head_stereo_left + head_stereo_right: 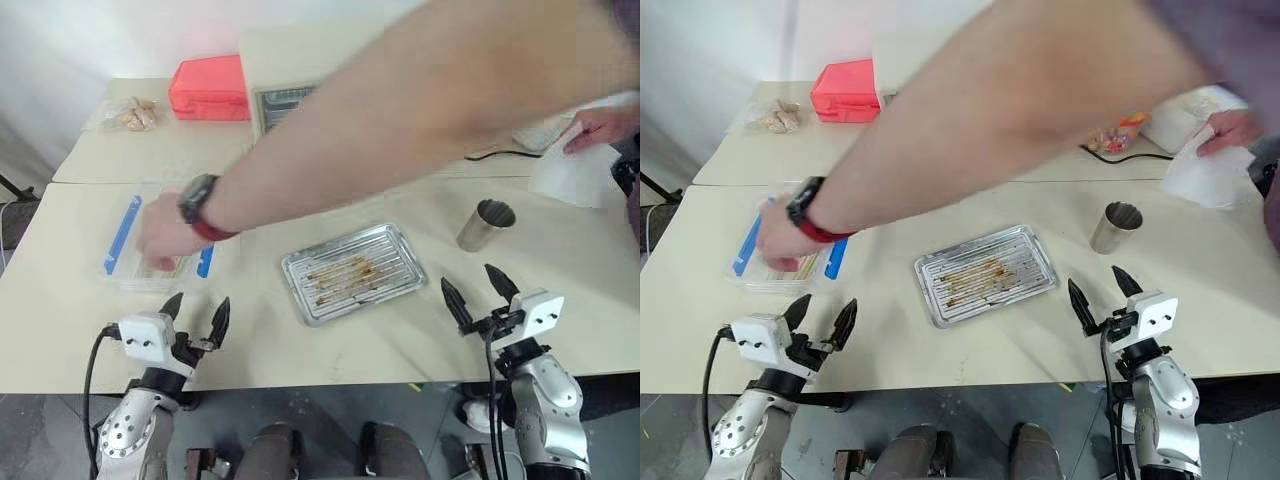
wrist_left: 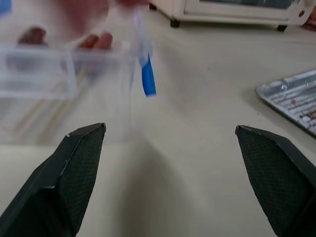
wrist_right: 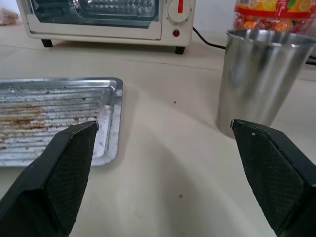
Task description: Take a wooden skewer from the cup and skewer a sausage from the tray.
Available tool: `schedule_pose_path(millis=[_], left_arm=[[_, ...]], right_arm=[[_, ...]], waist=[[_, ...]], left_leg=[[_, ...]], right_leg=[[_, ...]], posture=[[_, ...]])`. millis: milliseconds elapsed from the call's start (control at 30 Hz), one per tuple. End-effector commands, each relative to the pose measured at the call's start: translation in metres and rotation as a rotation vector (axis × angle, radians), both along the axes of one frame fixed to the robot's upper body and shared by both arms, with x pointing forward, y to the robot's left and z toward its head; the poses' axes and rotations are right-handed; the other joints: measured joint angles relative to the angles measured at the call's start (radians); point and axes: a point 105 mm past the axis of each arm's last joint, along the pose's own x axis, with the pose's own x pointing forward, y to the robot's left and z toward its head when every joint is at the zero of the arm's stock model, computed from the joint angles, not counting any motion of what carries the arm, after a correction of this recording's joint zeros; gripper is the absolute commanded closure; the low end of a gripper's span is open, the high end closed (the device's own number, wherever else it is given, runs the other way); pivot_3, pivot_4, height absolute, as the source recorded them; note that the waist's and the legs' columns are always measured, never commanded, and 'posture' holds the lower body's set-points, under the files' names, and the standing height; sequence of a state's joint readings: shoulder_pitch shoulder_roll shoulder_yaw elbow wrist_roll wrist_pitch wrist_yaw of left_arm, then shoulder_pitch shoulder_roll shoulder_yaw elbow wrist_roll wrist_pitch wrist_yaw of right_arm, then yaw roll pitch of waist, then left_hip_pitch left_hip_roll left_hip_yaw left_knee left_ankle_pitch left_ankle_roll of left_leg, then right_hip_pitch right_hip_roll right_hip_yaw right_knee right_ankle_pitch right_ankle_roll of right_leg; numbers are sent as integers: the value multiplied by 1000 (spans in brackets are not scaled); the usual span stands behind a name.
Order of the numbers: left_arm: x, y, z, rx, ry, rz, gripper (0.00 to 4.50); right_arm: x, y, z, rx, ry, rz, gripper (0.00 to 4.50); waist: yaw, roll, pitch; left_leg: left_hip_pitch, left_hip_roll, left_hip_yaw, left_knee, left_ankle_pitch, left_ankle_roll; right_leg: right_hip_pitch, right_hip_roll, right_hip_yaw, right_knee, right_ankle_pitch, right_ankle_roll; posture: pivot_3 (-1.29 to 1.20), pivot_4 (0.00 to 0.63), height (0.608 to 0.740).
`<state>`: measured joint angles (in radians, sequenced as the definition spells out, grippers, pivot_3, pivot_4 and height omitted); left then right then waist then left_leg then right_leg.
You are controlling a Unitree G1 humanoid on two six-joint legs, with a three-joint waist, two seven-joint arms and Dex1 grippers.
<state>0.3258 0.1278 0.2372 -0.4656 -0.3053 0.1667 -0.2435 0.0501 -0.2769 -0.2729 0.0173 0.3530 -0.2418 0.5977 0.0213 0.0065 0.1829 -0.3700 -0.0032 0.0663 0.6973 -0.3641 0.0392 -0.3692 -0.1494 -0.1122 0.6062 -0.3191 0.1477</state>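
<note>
The ribbed silver tray (image 1: 398,262) lies in the middle of the table, streaked with brown grease. The steel cup (image 1: 486,225) stands upright to its right, and the right wrist view shows the cup (image 3: 261,84) beside the tray's corner (image 3: 111,98). My right gripper (image 1: 470,280) hovers open at the front edge, between tray and cup. My left gripper (image 1: 197,308) is open just in front of a clear blue-clipped box (image 1: 122,262). The wooden skewers are in the clear box, and the sausage is out of view.
A person's arm (image 1: 400,130) reaches across the table, with a hand (image 1: 165,235) in the clear box. Another hand (image 1: 600,128) holds white paper at the far right. A red box (image 1: 208,88), a toaster oven (image 3: 98,19) and a candy jar (image 3: 276,15) stand at the back.
</note>
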Motion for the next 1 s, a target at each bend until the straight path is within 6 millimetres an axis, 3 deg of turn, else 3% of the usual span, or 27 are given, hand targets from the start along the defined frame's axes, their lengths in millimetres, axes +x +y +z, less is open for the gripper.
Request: schedule_pose_path(millis=[33, 333, 667, 1000], left_arm=[[-2, -7, 10, 38, -35, -36, 34], [-4, -9, 4, 61, -33, -54, 34], [4, -4, 12, 54, -75, -73, 34], [-8, -27, 24, 22, -175, -343, 34]], right_arm=[[-3, 5, 1, -21, -21, 28, 0], [-3, 11, -4, -15, -15, 50, 0], [-3, 19, -4, -15, -20, 74, 0], [-2, 19, 6, -53, -34, 105, 0]], waist=[[0, 0, 0], [0, 0, 0], [0, 0, 0], [-1, 0, 0]], left_leg=[[0, 0, 0, 0, 0, 0], [0, 0, 0, 0, 0, 0], [0, 0, 0, 0, 0, 0], [0, 0, 0, 0, 0, 0]], right_leg=[[0, 0, 0, 0, 0, 0], [0, 0, 0, 0, 0, 0], [0, 0, 0, 0, 0, 0], [0, 0, 0, 0, 0, 0]], posture=[[0, 150, 740], [0, 150, 740], [0, 150, 740], [0, 150, 740]])
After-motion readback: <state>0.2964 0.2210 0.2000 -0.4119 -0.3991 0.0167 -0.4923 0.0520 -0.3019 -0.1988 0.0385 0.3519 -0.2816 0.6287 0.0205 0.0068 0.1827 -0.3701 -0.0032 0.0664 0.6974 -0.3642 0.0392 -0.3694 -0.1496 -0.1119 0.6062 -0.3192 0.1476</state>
